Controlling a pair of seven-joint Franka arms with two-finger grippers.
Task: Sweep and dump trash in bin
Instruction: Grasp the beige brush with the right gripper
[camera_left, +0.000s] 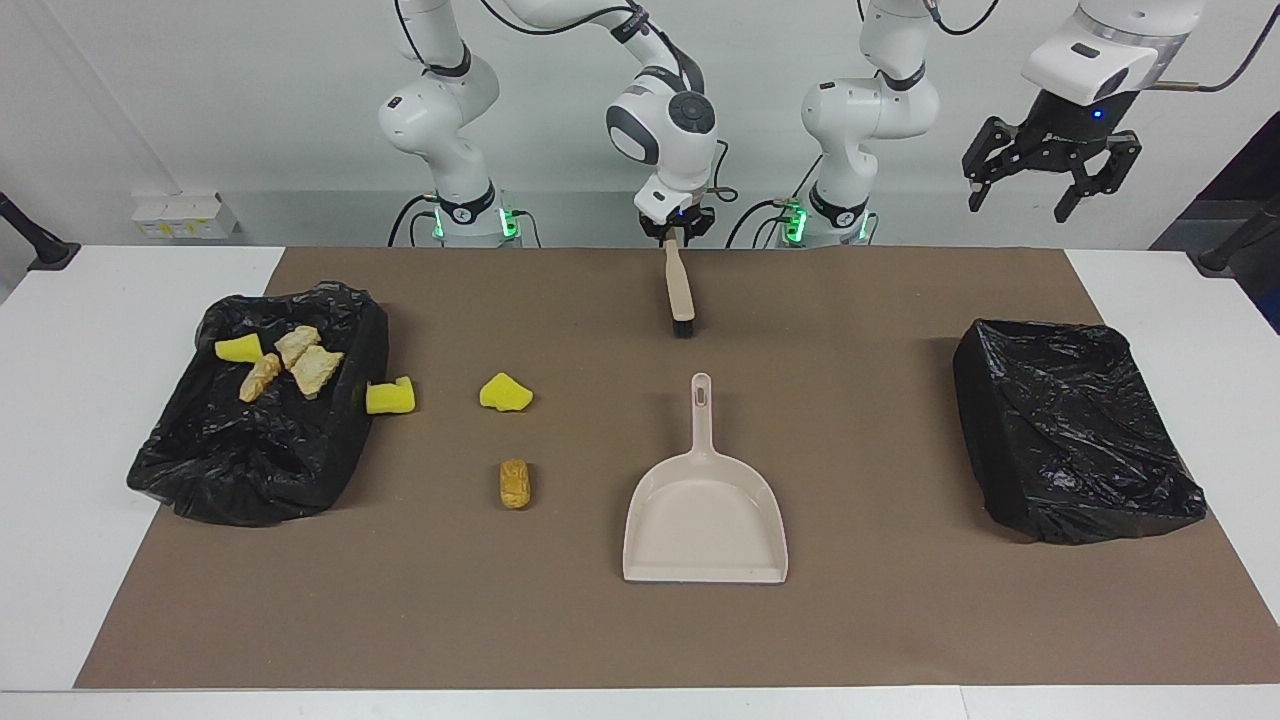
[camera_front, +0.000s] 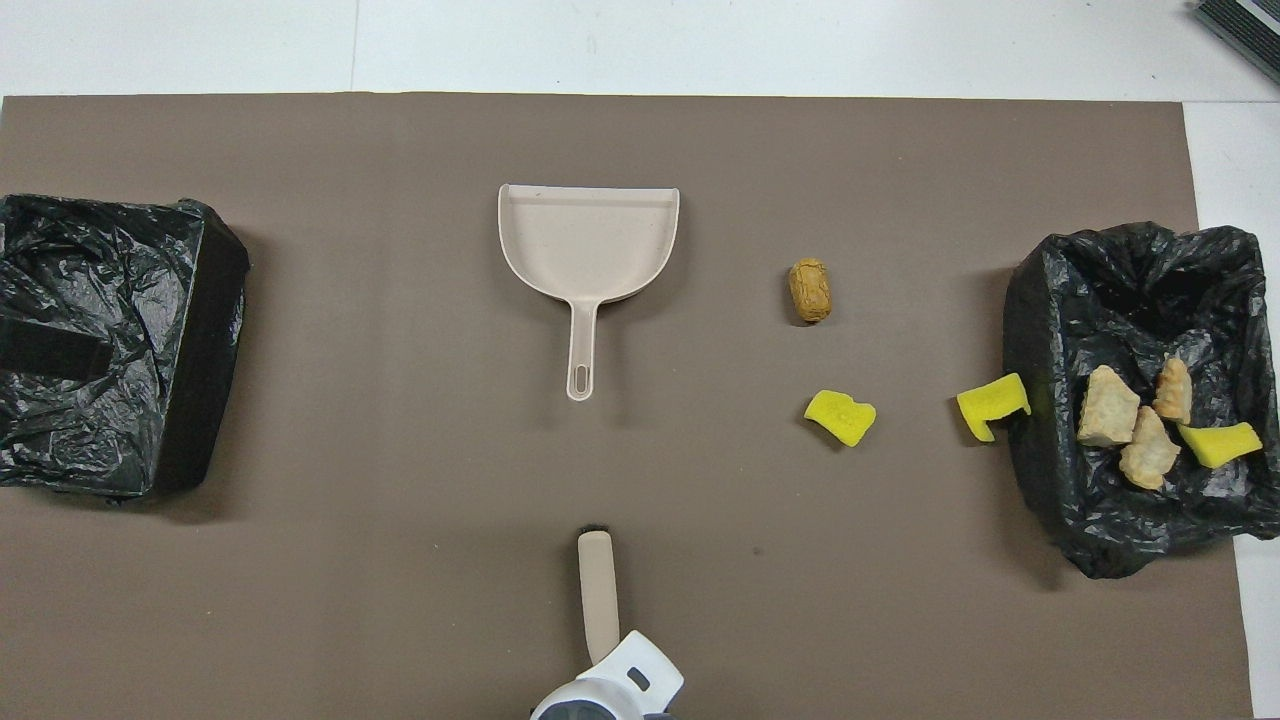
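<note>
Beige dustpan (camera_left: 705, 520) mid-mat (camera_left: 860, 620), black-bristled brush (camera_left: 681, 290) nearer the robots.

— From above, the right gripper (camera_front: 610, 690) sits at the bottom edge of the frame, cut off; its own white housing covers the fingers and the end of the brush handle (camera_front: 597, 590).

— And from across? The fingers there are too small to tell whether they press the handle; the brush's bristles (camera_left: 683, 327) are only a dark tip.

— The bin at the left edge (camera_front: 100, 340) is clipped from above; the other bin (camera_front: 1130, 300) runs off at the right; its folds hide the bottom.
</note>
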